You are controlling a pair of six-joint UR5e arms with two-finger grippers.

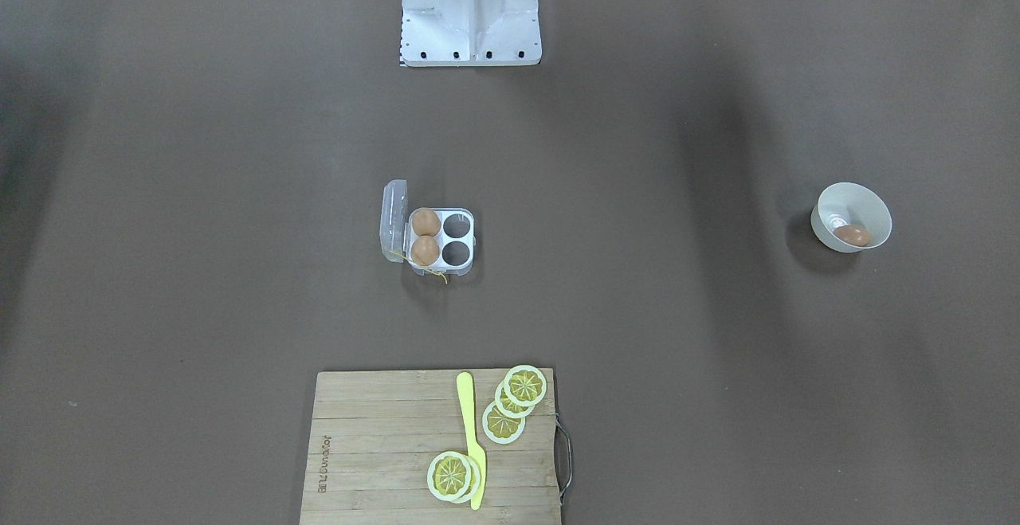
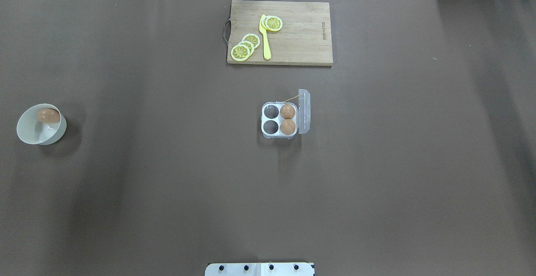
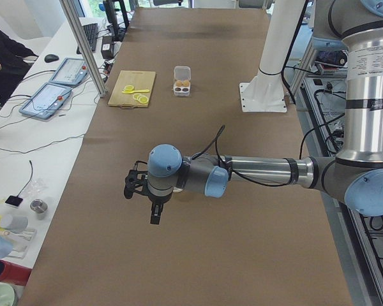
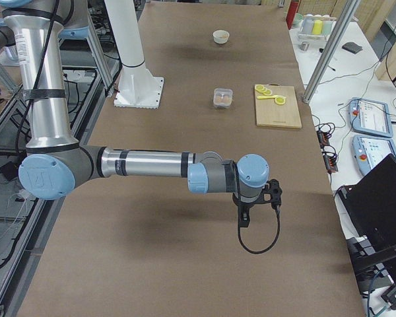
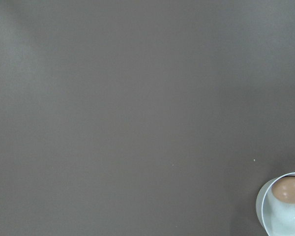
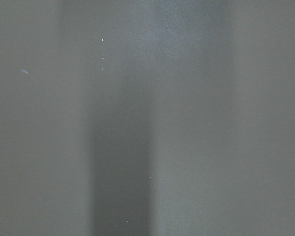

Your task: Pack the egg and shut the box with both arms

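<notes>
The egg [image 2: 48, 115] lies alone in a cream bowl [image 2: 25, 130] at the table's left end; it also shows in the left wrist view [image 5: 288, 190] and the front view [image 1: 853, 234]. The box [image 2: 279, 119] sits at mid-table with its clear lid [image 2: 304, 110] open and upright. Two brown eggs [image 2: 287, 119] fill its right cells; the two left cells are empty. The left gripper [image 3: 154, 213] hovers above the table's left end. The right gripper [image 4: 244, 218] hovers above the right end. Both show only in side views, so I cannot tell whether they are open or shut.
A wooden cutting board [image 2: 301, 37] with lemon slices [image 2: 245, 46] and a yellow knife [image 2: 265, 39] lies at the far edge, beyond the box. The white robot base [image 1: 470, 7] stands at the near edge. Brown table covering spreads between bowl and box.
</notes>
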